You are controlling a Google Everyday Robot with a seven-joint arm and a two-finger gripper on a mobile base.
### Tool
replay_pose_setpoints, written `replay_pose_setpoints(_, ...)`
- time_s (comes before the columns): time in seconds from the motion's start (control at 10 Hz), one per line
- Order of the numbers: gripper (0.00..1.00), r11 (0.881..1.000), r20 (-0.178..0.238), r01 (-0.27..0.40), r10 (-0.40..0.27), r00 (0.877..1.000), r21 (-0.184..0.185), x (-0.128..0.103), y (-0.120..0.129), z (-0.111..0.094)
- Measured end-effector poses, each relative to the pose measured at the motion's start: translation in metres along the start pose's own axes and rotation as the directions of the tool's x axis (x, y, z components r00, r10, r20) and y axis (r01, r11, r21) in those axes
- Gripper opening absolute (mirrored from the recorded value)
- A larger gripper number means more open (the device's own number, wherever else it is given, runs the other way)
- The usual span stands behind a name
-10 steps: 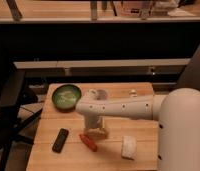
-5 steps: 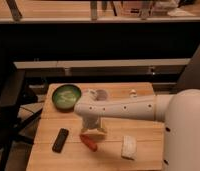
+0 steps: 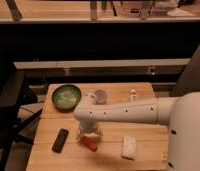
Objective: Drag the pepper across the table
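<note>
Desk: light honey-coloured wood with faint plank lines. Pepper: red-orange, well back from the front edge, left of centre. Hand: cream-white, just above the pepper. Arm: glossy white, marked with a row of small dark dots. Bowl: green, paler and mottled inside, by the back left corner. Mug: white, near the back edge. Remote: black, toward the front left corner. Block: white, well back from the front edge, right of centre.
</note>
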Motion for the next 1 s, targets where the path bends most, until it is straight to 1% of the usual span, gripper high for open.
replay_pose_setpoints(0.1, 0.80, 0.999, 0.033, 0.054, -0.054, 0.998, -0.004, -0.011, -0.011, 0.010)
replay_pose_setpoints(0.3, 0.80, 0.997, 0.074, 0.081, -0.080, 0.994, -0.015, -0.020, -0.014, 0.019)
replay_pose_setpoints(0.4, 0.77, 0.998, 0.076, 0.067, -0.066, 0.995, -0.015, -0.020, -0.011, 0.028)
replay_pose_setpoints(0.6, 0.62, 0.999, 0.056, 0.042, -0.041, 0.998, -0.009, -0.013, -0.004, 0.026)
replay_pose_setpoints(0.7, 0.50, 0.999, 0.050, 0.047, -0.047, 0.998, -0.002, -0.008, -0.006, 0.020)
replay_pose_setpoints(0.9, 0.33, 0.998, 0.060, 0.056, -0.056, 0.997, -0.003, -0.011, -0.006, 0.018)
replay_pose_setpoints(1.0, 0.22, 0.999, 0.061, 0.052, -0.052, 0.997, -0.003, -0.011, -0.004, 0.019)
